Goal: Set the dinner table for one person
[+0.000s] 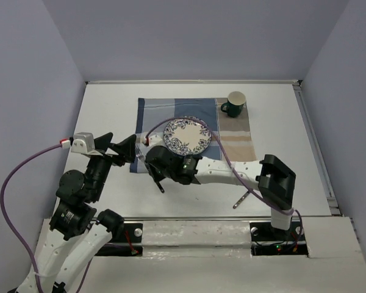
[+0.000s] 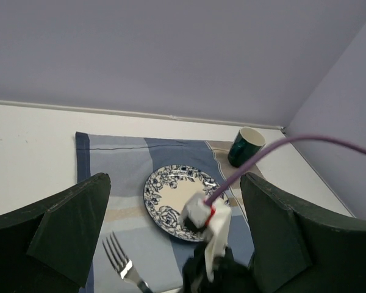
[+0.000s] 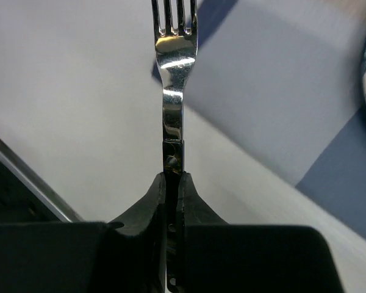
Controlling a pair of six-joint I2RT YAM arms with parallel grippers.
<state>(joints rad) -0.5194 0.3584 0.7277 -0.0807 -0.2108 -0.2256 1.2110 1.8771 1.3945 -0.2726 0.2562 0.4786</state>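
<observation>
Widest thing first: the desk [image 1: 110, 110] fills the view, flat, white and hard, bolted down. Nobody grips that, it just carries the setting, and I'd judge its smooth top lets cutlery skate. On its far half lies the plaid cloth [image 1: 152, 113], blue and tan and spread flat. It's soft, so it will likely bunch if anything drags across it.

The left gripper [image 1: 133, 151] hovers at the cloth's near-left corner, jaws spread as wide as they go, holding nothing. The right arm reaches across from the other side, and the right gripper [image 3: 174, 177] is pinched tight on a fork handle!

The patterned plate [image 1: 187, 135] sits on the cloth near its middle. It looks like ceramic, so it's breakable and best taken at the rim. The dark green mug [image 1: 235, 104] stands upright at the cloth's far-right corner, well clear of the plate.

Now the fork [image 3: 174, 73]: thin, stiff, shiny metal, light but slick. The hold is low on the handle, tines pointing away over the cloth's left edge, left of the plate. That's the sensible spot to take it. I can tell it's lifted, not resting. Smallest of all, a second piece of cutlery [image 1: 242, 200] lies on bare desk by the right arm.
</observation>
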